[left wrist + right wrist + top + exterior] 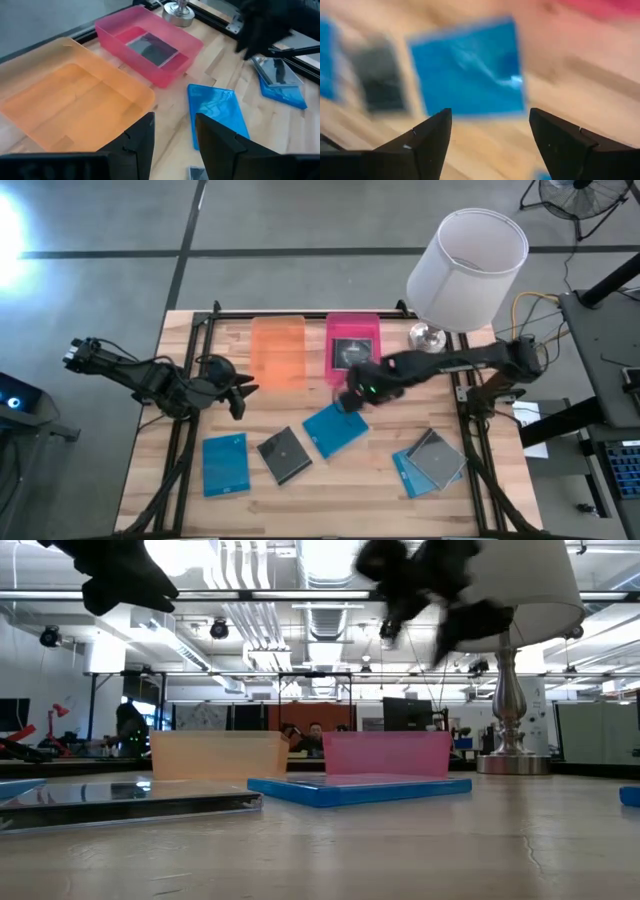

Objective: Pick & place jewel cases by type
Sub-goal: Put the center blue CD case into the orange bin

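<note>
One blue jewel case (467, 67) below open, empty right pincer (490, 132); left pincer (172, 135) open.

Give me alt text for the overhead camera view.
Right gripper hovers open above a blue jewel case mid-table, below a pink tray holding one grey case. The orange tray is empty; left gripper waits beside it.

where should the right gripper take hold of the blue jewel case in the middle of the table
Probably by two opposite edges of the flat, thin blue plastic jewel case, coming straight down from above. It lies flat and rotated on the wooden table, clear of the grey case, and the open right gripper hovers beside its far corner.
</note>
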Robot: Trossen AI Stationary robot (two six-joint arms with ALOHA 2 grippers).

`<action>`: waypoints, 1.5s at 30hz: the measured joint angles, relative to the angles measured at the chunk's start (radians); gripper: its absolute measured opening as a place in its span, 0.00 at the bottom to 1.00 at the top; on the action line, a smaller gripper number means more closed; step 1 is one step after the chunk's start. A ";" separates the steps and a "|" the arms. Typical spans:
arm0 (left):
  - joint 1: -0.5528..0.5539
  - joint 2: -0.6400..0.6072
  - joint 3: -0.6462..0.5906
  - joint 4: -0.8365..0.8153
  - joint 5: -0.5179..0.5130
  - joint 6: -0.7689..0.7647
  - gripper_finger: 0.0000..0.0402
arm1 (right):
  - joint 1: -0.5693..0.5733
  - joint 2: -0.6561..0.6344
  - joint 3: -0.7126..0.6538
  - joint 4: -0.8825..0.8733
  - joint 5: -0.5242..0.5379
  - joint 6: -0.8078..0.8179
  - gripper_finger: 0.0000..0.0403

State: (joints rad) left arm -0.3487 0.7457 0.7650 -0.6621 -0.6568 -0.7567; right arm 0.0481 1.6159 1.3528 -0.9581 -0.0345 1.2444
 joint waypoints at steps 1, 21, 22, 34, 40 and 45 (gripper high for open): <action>0.000 0.003 0.000 0.001 0.016 0.000 0.31 | 0.030 -0.017 0.000 -0.066 0.000 -0.025 0.64; -0.023 0.410 0.014 0.357 0.305 -0.341 0.31 | 0.434 -0.382 -0.452 -0.355 -0.323 -0.020 0.61; -0.027 0.438 0.026 0.377 0.305 -0.350 0.31 | 0.474 -0.400 -0.475 -0.347 -0.350 0.021 0.61; 0.137 0.848 0.376 0.570 0.597 -0.254 0.31 | 0.869 -0.425 -0.648 0.173 -0.239 0.661 0.60; 0.216 1.093 0.628 0.599 0.739 -0.126 0.31 | 1.027 -0.417 -0.582 0.131 0.086 1.080 0.60; 0.256 1.291 0.846 0.623 0.888 -0.052 0.31 | 1.125 -0.324 -0.491 0.130 -0.025 0.906 0.60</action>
State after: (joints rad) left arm -0.0926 2.0372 1.6115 -0.0387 0.2312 -0.8089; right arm 1.1727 1.2921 0.8618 -0.8278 -0.0596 2.1507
